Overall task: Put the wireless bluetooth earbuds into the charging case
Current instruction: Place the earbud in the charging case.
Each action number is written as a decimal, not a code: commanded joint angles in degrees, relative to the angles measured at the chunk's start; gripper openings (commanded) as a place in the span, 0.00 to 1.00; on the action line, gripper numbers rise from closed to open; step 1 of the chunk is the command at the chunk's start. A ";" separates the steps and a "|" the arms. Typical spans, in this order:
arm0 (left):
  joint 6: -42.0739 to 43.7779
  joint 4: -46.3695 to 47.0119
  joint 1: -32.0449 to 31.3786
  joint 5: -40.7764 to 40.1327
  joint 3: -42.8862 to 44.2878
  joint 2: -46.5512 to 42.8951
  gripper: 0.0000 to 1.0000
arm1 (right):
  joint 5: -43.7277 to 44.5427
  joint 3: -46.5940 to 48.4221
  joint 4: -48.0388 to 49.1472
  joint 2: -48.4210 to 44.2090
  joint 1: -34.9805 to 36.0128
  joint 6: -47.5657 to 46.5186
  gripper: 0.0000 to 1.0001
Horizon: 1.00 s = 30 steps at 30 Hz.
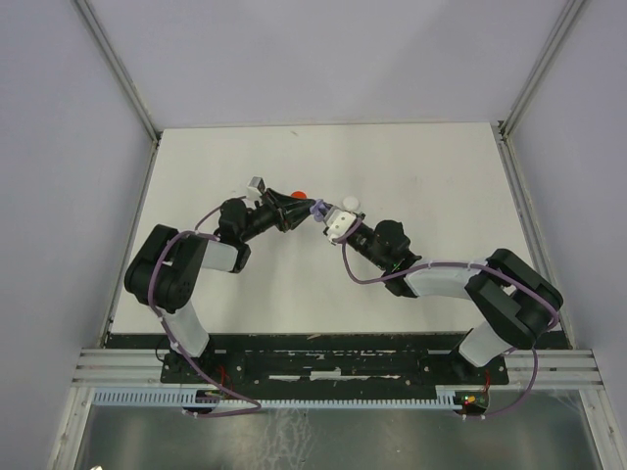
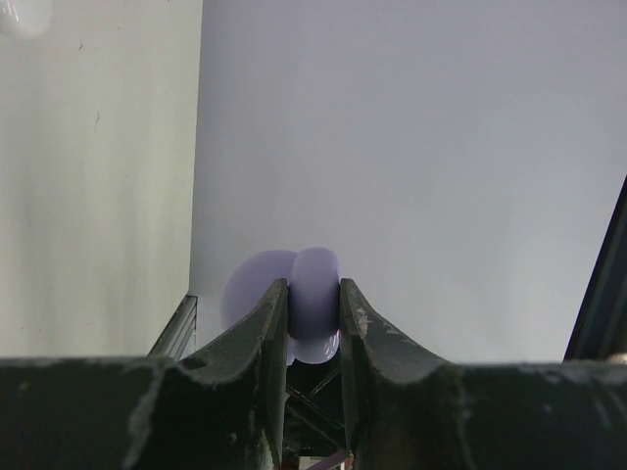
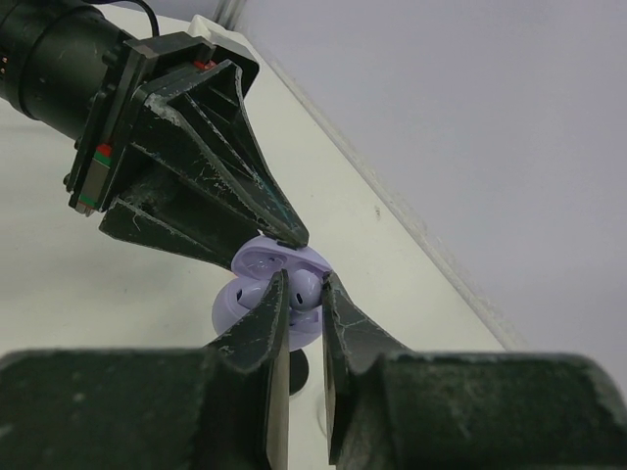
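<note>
The lavender charging case (image 1: 316, 209) is held above the table with its lid open. My left gripper (image 2: 313, 289) is shut on the case (image 2: 315, 294), and its dark fingers (image 3: 225, 186) clamp it from the upper left in the right wrist view. One lavender earbud (image 3: 306, 287) sits in the case (image 3: 265, 262) between the tips of my right gripper (image 3: 305, 282). The jaws stand slightly apart on either side of it. A second earbud (image 3: 240, 292) lies in the other well. The two grippers meet tip to tip, with my right gripper (image 1: 326, 217) coming from the right.
A white round object (image 1: 350, 204) and a small red one (image 1: 300, 191) lie on the white table just behind the grippers. A dark round thing (image 3: 297, 367) lies on the table under the case. Grey walls close in three sides.
</note>
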 commanded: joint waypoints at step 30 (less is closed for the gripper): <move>0.00 2.70 -0.13 -1.34 1.12 -0.59 0.03 | 2.46 2.94 -3.79 -1.91 0.69 7.34 0.37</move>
